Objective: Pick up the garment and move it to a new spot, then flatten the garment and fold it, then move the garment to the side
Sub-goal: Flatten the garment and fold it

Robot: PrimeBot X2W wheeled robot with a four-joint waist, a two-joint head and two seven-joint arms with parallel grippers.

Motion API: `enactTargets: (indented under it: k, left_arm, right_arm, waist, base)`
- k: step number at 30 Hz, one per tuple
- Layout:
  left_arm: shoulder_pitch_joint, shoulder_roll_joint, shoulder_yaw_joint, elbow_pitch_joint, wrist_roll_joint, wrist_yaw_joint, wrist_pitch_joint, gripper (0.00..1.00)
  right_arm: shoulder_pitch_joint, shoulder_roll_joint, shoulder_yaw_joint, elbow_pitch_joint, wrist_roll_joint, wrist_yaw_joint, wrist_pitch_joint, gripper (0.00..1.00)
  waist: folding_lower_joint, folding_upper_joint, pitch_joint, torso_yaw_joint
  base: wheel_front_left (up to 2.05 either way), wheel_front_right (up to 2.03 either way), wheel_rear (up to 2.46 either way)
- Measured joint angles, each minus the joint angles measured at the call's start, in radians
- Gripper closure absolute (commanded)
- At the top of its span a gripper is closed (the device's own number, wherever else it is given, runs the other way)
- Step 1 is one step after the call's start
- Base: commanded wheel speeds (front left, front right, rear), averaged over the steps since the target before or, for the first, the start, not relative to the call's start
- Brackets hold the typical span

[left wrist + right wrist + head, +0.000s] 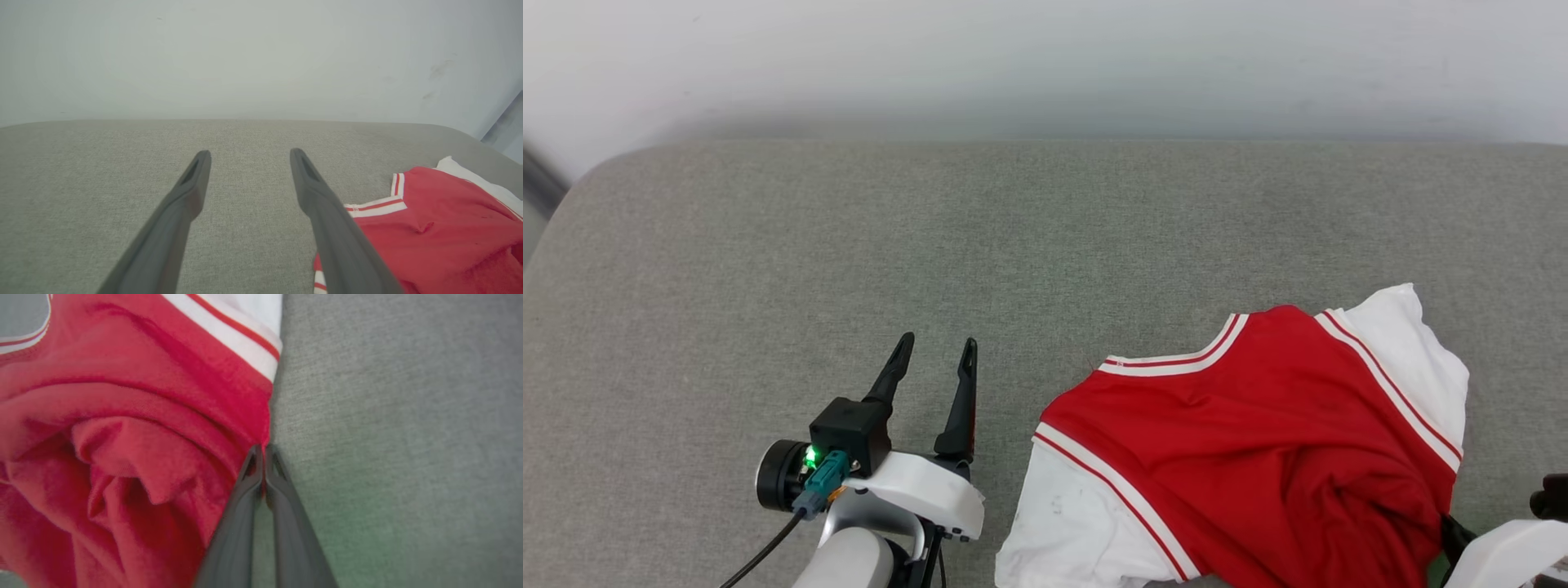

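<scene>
Right wrist view showed the right pincer [263, 452] clamped on the garment [135, 396] at its red edge, and head view showed the left pincer [938, 341] gaping empty off to its left side.

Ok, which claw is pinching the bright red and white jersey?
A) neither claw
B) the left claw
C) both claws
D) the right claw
D: the right claw has its two dark fingers shut on an edge of the bright red thin-fabric jersey, while the left claw stands open over the grey fabric surface, holding nothing.
</scene>
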Motion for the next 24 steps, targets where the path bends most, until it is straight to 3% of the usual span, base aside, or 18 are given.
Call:
enactTargets:
  k: [1,13,24]
  left_arm:
    - [0.003,0.002,0.001,0.0,-0.002,0.002,0.001,0.0]
    - [0.06,0.026,0.023,-0.008,-0.023,0.035,0.019,0.0]
    - [0.11,0.063,0.006,-0.025,-0.029,0.048,0.081,0.0]
  right_arm:
    - [0.006,0.009,-0.002,-0.006,0.001,0.0,-0.013,0.0]
    - [0.016,0.042,-0.03,-0.124,-0.119,0.0,-0.362,0.0]
    - [0.091,0.047,0.11,-0.257,-0.185,0.0,-0.464,0.0]
  waist:
    - [0.0001,0.0,-0.003,-0.003]
    - [0.0,0.0,-0.081,-0.007]
    - [0.0,0.0,-0.162,0.011]
  base:
    - [0.0,0.0,0.0]
    - [0.0,0.0,0.0]
    - [0.0,0.0,0.0]
